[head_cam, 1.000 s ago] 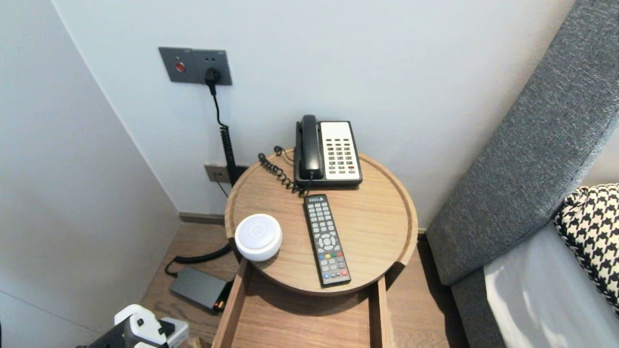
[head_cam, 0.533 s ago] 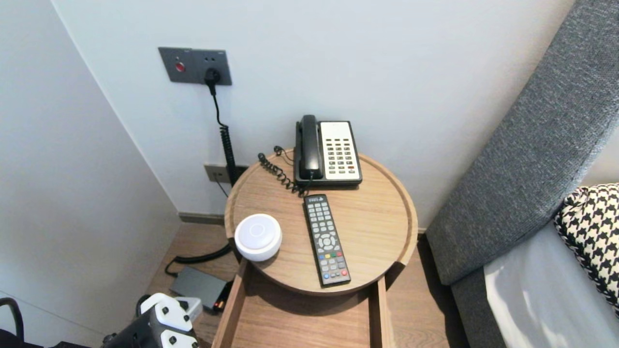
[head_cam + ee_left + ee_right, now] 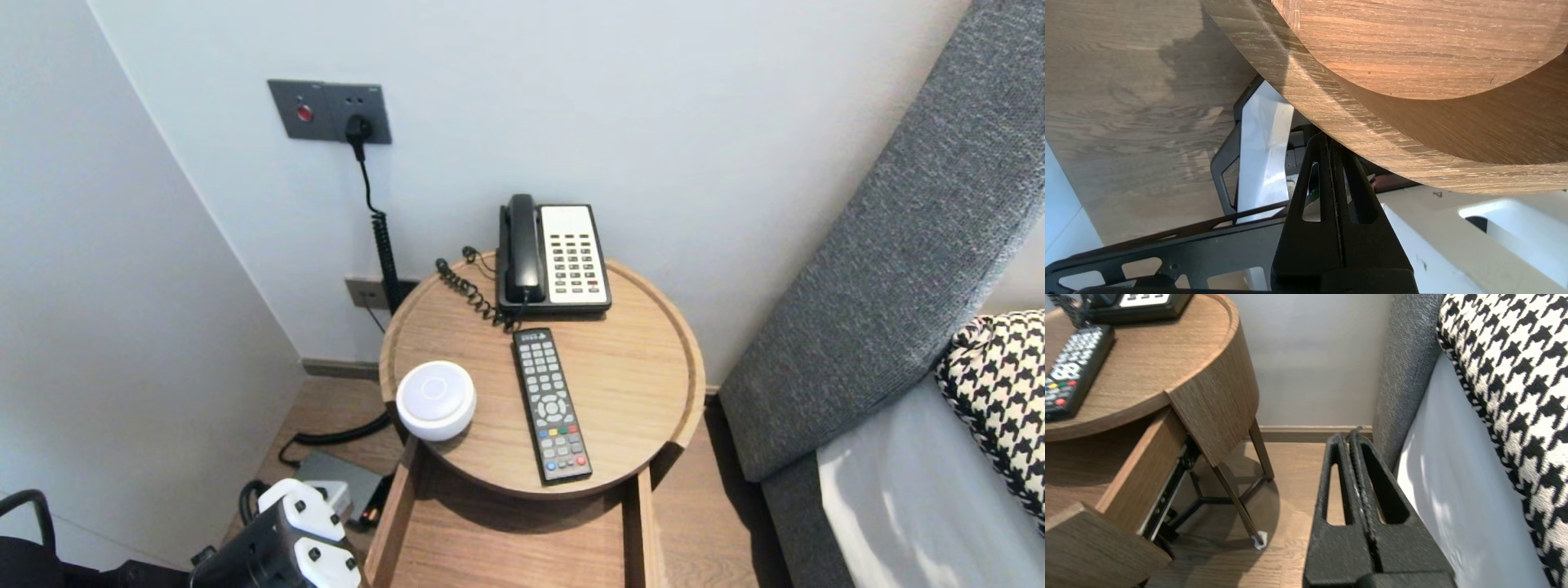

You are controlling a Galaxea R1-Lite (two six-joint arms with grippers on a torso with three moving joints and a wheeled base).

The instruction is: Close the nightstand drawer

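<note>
oak-look veneer, curved and fine-grained, fills the frame as your left gripper (image 3: 1327,141), fingers pressed together on nothing, hovers just outside the rounded front of the open drawer (image 3: 390,523), pulled out under the round table (image 3: 694,359). this reads as an approach; your next move calls for clearing that thin rim. your right gripper (image 3: 1349,435), closed and empty, sits parked by the bed (image 3: 1437,477). beyond: matte white puck (image 3: 436,400), slim black remote (image 3: 551,404), corded phone (image 3: 555,257).

The left arm (image 3: 286,539) slides right, closer to the side wall of the open drawer (image 3: 392,523). Its white casing now covers part of the grey power adapter (image 3: 347,472) on the floor. A black cable loop (image 3: 24,506) appears behind it.
</note>
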